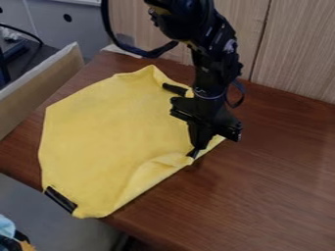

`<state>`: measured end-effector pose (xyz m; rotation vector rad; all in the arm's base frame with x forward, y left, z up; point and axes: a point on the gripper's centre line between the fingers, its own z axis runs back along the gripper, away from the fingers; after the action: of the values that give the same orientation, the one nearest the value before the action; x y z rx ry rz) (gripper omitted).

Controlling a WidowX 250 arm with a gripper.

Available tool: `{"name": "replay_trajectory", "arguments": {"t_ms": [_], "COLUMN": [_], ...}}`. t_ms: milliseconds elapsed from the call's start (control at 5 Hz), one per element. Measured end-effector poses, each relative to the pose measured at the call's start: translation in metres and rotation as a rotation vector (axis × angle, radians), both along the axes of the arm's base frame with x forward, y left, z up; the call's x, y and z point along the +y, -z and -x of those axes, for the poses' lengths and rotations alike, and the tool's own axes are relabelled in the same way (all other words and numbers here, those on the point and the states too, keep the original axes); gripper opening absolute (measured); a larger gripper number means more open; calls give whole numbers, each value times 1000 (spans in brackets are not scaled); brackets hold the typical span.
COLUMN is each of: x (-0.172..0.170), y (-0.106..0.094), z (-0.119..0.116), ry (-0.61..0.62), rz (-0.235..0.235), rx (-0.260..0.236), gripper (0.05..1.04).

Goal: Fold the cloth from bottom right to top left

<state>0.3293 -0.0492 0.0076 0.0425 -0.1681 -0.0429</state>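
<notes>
At the near left corner, patterned fabric (8, 233) sits below the front edge of the brown tabletop (262, 196). The yellow cloth (108, 127) lies on the tabletop, mostly spread out, its nearest corner right at that front edge, where a black strip (60, 199) lies along the cloth's border. From there the cloth's lower right side runs up at a slant, with a loose fold raised along it. A broad stretch of tabletop to the right gives sideways room. The gripper (196, 151) points down at the cloth's right-hand edge, its tip at the upper end of that fold; whether it is apart, together or clamped on the cloth, I cannot tell. Farther back, a second black piece (174, 88) lies by the cloth's upper right edge, close to the arm (212, 54), which stands over that side. A looped cable (134, 50) hangs beside the arm. An open box (46, 81) borders the tabletop at the left, and wood paneling (298, 49) closes off the back, behind the cloth's far corner.
</notes>
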Motion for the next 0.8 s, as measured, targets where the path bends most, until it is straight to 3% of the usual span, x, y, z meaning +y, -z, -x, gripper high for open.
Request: {"name": "replay_trajectory", "arguments": {"t_ms": [400, 800], "x": [27, 79], "y": [-13, -43], "z": [-17, -45], "ry": [-88, -276], "rz": [7, 37], "rx": [-16, -56], "gripper": [55, 55]}}
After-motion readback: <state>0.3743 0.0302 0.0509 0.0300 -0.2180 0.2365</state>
